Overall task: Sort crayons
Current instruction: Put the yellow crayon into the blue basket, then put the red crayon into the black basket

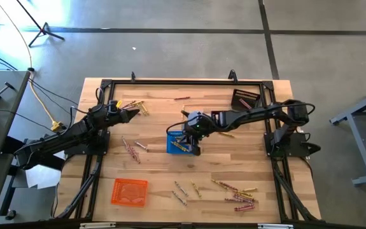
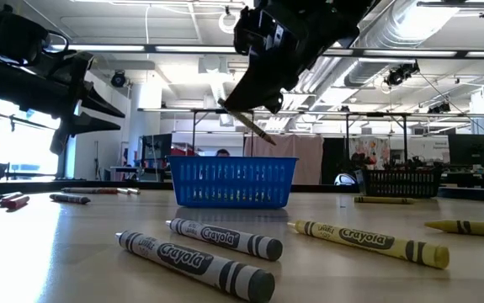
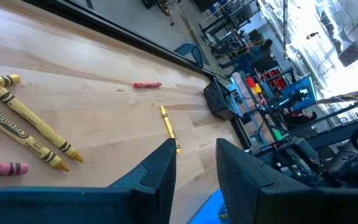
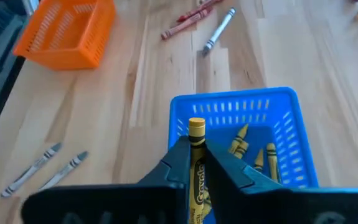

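My right gripper is shut on a yellow crayon above the blue basket, which holds several yellow crayons. In the low view the crayon slants down out of the fingers above the basket. My left gripper is open and empty, raised near the table's far left, beside several yellow crayons that lie flat on the wood. My right gripper pinches the yellow crayon between its two fingers, which lie along it. The crayon's end sticks out past the fingertips. The crayon slants downward and hangs clear of the blue basket's rim.
An orange basket stands at the near left and a dark basket at the far right. Loose crayons lie about: red ones left of the blue basket, grey ones near the front, and a mixed cluster at the near right.
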Controlling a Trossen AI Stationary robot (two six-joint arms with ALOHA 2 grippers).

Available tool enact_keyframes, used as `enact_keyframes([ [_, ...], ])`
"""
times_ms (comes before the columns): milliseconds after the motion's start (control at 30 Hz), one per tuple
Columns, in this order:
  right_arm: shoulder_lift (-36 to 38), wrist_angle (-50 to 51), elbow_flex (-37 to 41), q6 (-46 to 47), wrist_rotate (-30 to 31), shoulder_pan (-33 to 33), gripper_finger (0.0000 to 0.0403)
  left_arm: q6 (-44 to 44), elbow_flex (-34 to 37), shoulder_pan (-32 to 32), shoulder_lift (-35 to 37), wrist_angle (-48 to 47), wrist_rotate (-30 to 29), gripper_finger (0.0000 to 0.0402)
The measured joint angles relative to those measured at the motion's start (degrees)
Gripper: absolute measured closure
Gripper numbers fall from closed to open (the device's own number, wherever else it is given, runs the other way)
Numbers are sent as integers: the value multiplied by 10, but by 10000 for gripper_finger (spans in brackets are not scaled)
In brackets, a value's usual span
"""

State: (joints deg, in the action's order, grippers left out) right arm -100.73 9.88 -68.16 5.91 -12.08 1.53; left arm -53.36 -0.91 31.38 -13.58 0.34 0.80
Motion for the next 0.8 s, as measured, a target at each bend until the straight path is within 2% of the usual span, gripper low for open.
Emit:
enact_keyframes([
  [200,7,18,0,2,5,5,318,0,0,0,0,0,0,300],
  [400,19,64,0,40,4,7,304,0,0,0,0,0,0,300],
  [600,63,179,0,100,3,25,314,0,0,0,0,0,0,300],
  [800,121,388,0,147,6,43,323,0,0,0,0,0,0,300],
])
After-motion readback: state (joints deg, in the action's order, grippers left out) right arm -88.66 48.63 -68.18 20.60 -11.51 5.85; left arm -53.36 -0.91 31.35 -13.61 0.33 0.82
